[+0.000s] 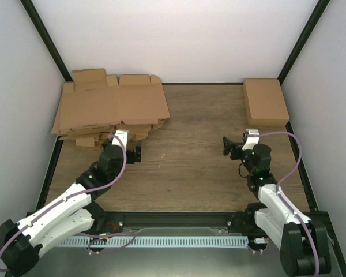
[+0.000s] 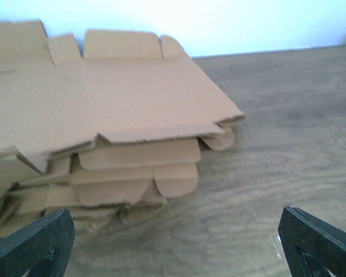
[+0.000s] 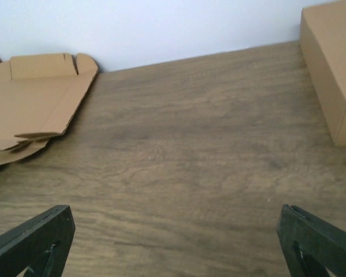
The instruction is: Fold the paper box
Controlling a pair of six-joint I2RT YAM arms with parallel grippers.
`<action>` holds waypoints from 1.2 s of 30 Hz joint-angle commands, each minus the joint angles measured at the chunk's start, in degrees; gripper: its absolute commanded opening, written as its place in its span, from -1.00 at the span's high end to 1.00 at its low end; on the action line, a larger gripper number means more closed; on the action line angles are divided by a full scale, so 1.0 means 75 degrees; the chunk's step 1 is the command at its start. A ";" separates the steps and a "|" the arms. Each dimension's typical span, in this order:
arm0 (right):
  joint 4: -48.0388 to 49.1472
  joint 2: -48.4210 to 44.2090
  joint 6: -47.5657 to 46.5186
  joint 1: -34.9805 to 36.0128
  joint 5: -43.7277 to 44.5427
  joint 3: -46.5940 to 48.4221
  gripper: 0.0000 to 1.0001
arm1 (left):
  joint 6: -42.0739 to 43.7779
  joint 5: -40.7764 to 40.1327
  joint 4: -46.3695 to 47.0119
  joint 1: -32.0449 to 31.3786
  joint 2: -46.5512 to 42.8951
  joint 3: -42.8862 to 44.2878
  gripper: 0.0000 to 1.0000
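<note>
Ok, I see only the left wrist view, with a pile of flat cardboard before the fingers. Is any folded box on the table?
Observer: Yes. One closed box lies in the far right corner, well apart from the pile.
Operator: And the right gripper, is it holding something?
Observer: No. The right gripper is open and empty, over bare table.
Operator: Is it close to that box?
Observer: It is on the near side of the box and a little to its left; they do not touch.
</note>
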 commanded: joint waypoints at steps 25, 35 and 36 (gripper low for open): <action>0.6177 0.4934 -0.1778 -0.0746 -0.0454 0.0355 -0.98 | 0.2246 0.1428 0.8095 0.4460 0.4079 -0.1775 -1.00; 0.6628 0.5126 -0.1566 -0.0686 0.0255 0.0207 -1.00 | 0.2545 0.2125 0.7547 0.4661 0.5096 -0.0801 -1.00; 0.6578 0.5115 -0.1569 -0.0686 0.0250 0.0220 -1.00 | 0.2558 0.2141 0.7706 0.4667 0.4978 -0.0950 -1.00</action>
